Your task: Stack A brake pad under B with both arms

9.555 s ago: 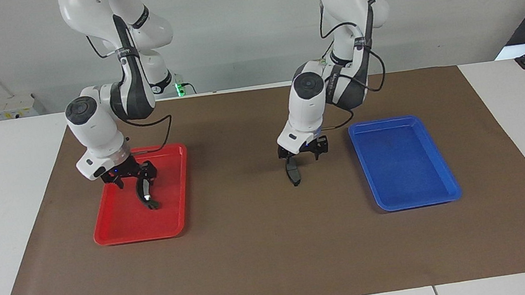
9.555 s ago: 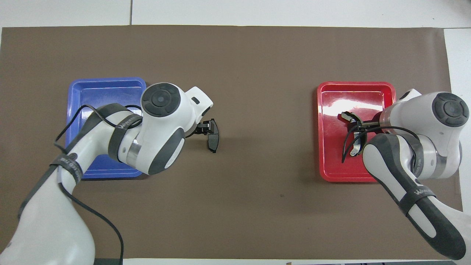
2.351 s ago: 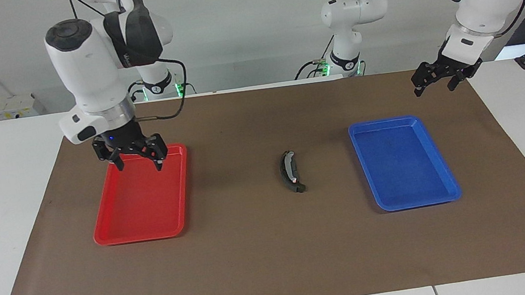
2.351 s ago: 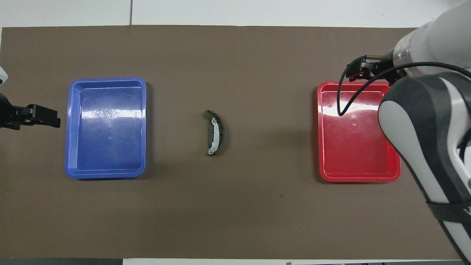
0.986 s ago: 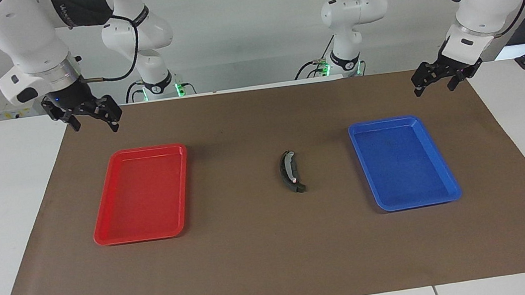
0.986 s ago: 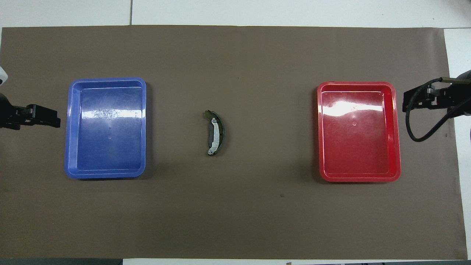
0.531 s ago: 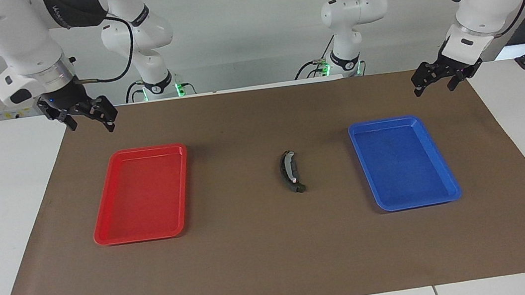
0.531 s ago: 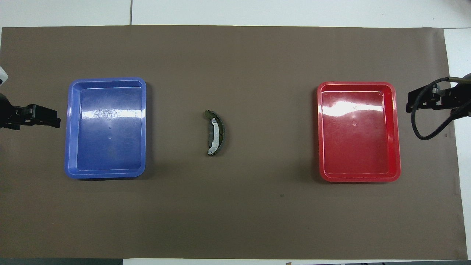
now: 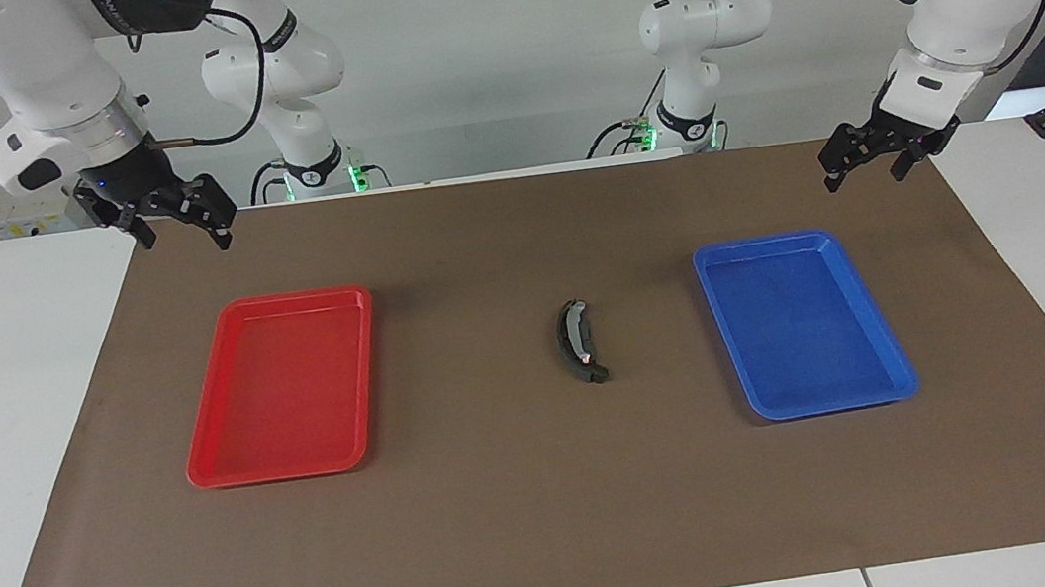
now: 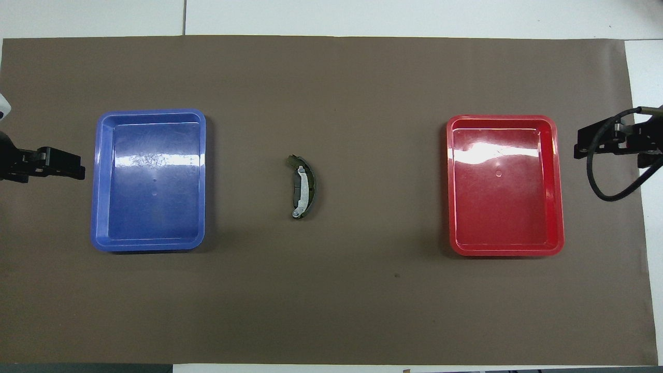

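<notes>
Hardly any text legible. One bit of white lettering sits on the dark sleeve [image 9: 138, 2] of the right arm [image 9: 25, 55], high above the right gripper [image 9: 182, 238] and at the pic's top edge. It seems to begin "WAN"; the rest is cut off or too small to make out. A 2nd dark band [image 9: 279, 34] w/ tiny white print wraps the same arm's rear link, above that gripper & off toward the table's middle. Print there can't be read. No other words, nos., brands or signs readable in either view
</notes>
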